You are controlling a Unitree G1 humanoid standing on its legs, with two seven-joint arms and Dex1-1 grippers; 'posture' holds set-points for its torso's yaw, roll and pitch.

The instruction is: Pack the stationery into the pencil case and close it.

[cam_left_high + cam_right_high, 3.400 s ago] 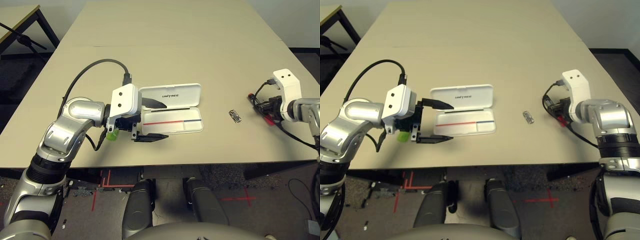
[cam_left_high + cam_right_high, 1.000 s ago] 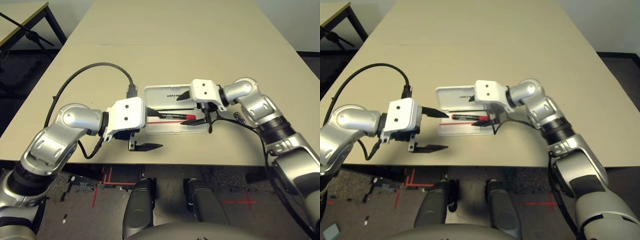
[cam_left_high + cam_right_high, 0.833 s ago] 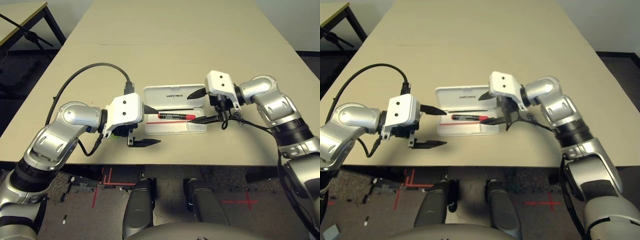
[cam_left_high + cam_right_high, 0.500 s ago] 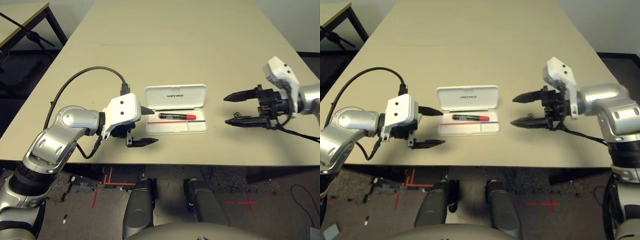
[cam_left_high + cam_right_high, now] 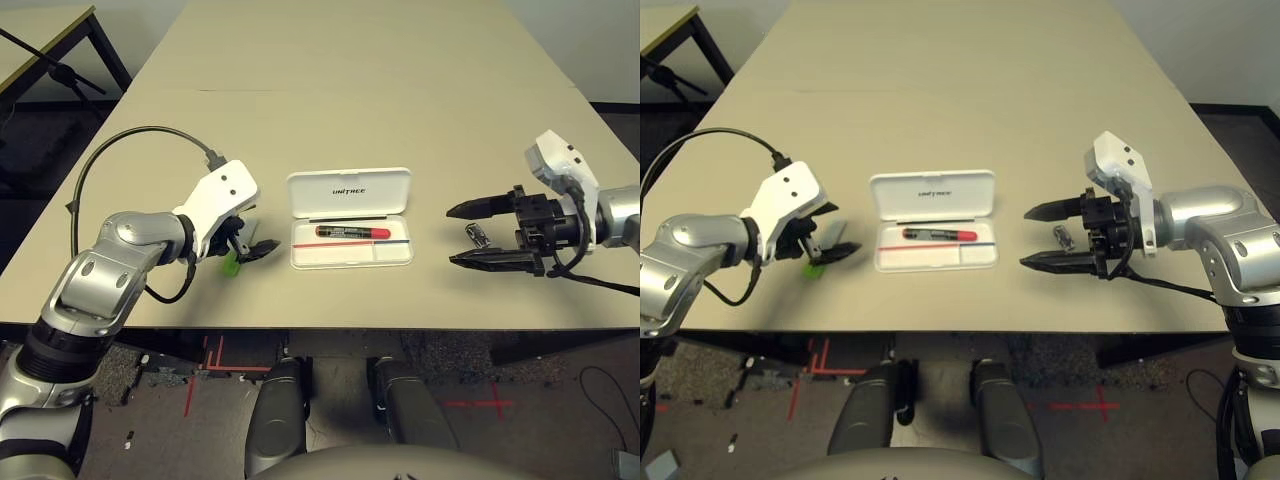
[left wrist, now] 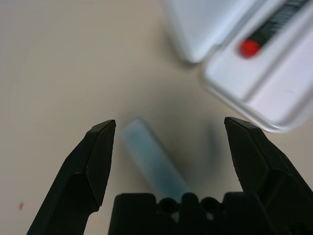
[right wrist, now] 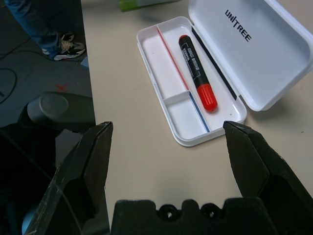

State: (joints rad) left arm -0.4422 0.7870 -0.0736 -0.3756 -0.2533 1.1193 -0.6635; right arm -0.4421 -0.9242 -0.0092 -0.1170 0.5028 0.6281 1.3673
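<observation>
The white pencil case (image 5: 350,190) lies open mid-table, lid folded back. The red-and-black marker (image 5: 352,232) rests in its tray (image 7: 168,85). A pale green stick (image 5: 232,264) lies left of the case. My left gripper (image 5: 255,246) is tilted down over that stick, open, and the stick (image 6: 152,160) lies between its fingers in the left wrist view. To the right of the case sits the silver clip (image 5: 477,236). My right gripper (image 5: 452,236) hovers open there, one finger on each side of the clip and its tips pointing at the case.
The table stretches bare behind the case and between the arms. A black cable (image 5: 130,150) loops above my left forearm. Past the table's front edge the right wrist view shows a person's legs and shoes (image 7: 56,34) on the floor.
My right gripper left the marker in the case, pulled back to the right and now hovers open over the clip. My left gripper swung left and tipped down over the green stick.
</observation>
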